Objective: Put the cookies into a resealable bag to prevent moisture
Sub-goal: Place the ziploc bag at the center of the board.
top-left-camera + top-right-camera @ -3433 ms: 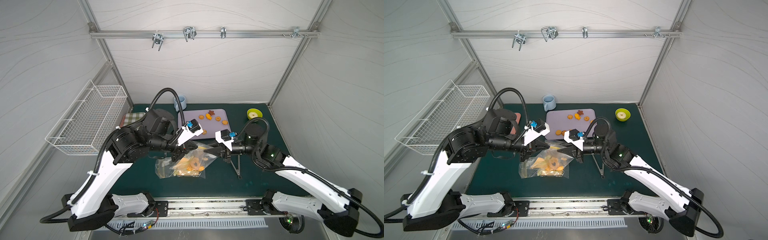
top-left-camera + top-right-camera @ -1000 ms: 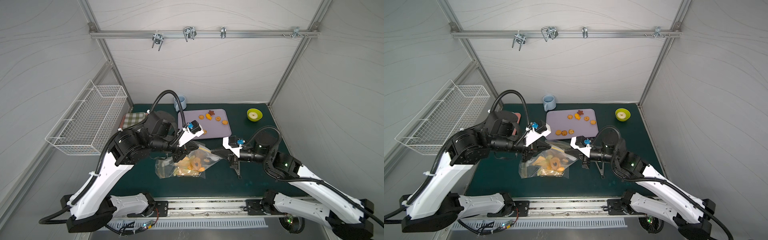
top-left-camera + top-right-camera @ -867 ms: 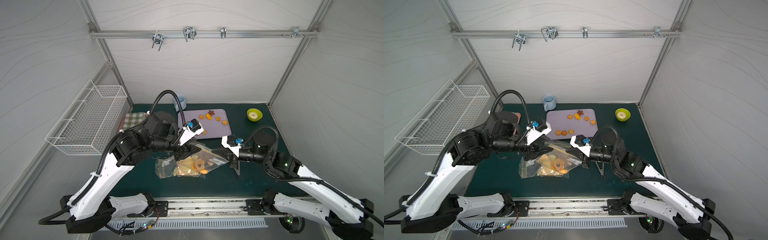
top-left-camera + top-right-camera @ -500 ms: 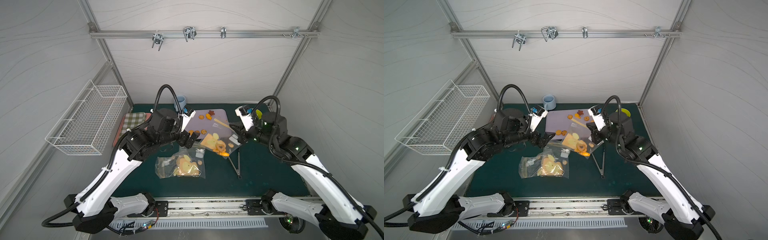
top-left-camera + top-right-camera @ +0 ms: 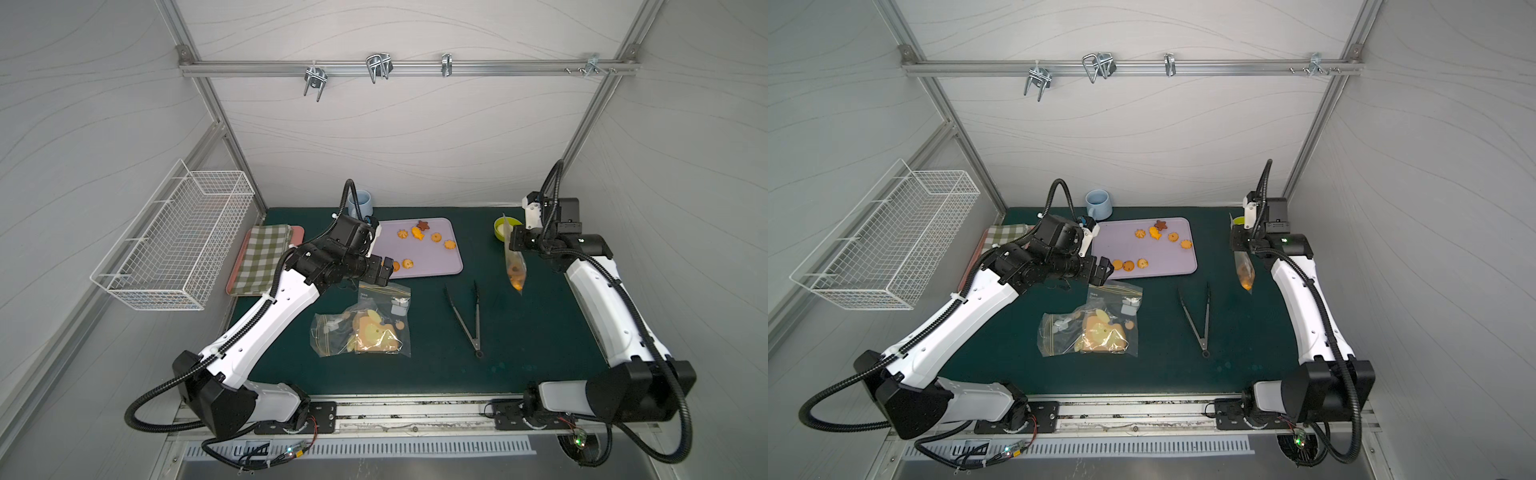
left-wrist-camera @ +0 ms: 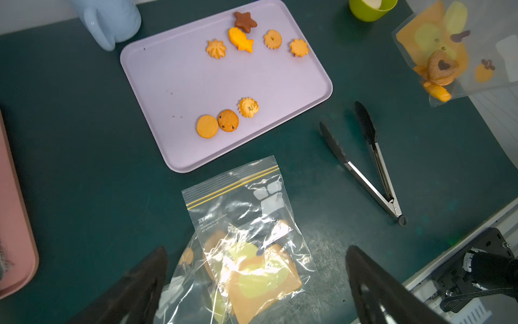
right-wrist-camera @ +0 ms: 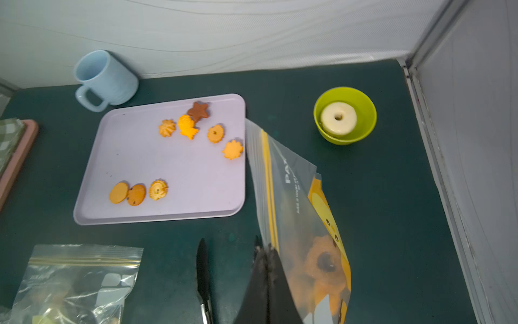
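Dark green matting covers the counter (image 5: 519, 332) inside a white-walled booth. On it sits one lilac rectangular plastic tray (image 6: 168, 84) carrying eight loose cookies (image 6: 228, 120): seven small orange-golden biscuits and one dark brown star (image 6: 245, 21). There are three clear zip-top plastic bags, one pair of black-tipped steel tongs (image 5: 467, 316), one pale blue mug (image 5: 1098, 203), one lime-green bowl (image 7: 364, 123) and one pink tray with a green checked cloth (image 5: 266, 257). One white wire basket (image 5: 178, 241) hangs on the wall.

Both top views take in both arms whole, but the bagged biscuits show there only as an orange blur. The left wrist view resolves them: a ring-shaped biscuit with a heart-shaped hole (image 6: 441, 68) and orange pieces under it, low in the hanging bag (image 6: 448, 50). The right wrist view looks best into the bowl, where one pale cream ring (image 7: 338, 117) lies.

The left claw (image 5: 384, 272) stands spread wide with nothing between its jaws. It hovers over the two flat bags (image 5: 365, 328), which lie overlapped beneath it, and the tray of cookies is just beyond it. The right claw (image 7: 266, 249) is pinched tight on the zip edge of the hanging bag, which dangles below it beside the bowl. The tongs lie between the two claws.
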`<state>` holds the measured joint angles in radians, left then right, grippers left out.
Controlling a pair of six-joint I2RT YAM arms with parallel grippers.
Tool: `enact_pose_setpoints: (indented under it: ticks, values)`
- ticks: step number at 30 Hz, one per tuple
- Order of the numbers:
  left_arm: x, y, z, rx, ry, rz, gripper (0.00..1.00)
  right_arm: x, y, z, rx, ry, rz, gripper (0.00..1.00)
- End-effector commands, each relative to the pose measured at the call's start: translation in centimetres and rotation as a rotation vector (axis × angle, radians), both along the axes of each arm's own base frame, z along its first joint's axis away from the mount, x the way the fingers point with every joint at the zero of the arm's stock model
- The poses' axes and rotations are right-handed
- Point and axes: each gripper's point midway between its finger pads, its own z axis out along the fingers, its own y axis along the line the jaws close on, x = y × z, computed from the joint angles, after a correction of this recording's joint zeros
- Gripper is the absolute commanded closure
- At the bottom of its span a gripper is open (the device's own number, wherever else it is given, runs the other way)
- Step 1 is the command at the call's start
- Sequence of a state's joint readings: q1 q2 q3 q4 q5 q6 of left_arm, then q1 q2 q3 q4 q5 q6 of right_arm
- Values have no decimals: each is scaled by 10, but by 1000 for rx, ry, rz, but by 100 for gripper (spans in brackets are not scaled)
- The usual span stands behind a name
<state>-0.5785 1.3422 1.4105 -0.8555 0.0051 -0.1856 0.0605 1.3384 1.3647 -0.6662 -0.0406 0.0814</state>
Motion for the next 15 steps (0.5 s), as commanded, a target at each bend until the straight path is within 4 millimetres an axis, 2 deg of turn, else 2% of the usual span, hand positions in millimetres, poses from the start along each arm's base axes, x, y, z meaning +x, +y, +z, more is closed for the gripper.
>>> enact_pose_setpoints:
  ticks: [1, 5, 8, 11, 15]
  values:
    - [2, -1, 10, -75, -17, 55, 1, 2, -16, 8, 55, -49, -50, 100]
    - [1, -5, 18, -206, -47, 81, 1, 19, -34, 3, 127, -47, -64, 100]
    - [3, -1, 23, -269, -76, 77, 1, 35, -45, 3, 109, -58, -83, 100]
    - [6, 11, 22, -260, -81, 105, 1, 50, -64, -9, 76, -26, -118, 100]
    - [13, 44, 13, -228, -56, 222, 1, 64, -98, -41, 62, 43, -193, 100]
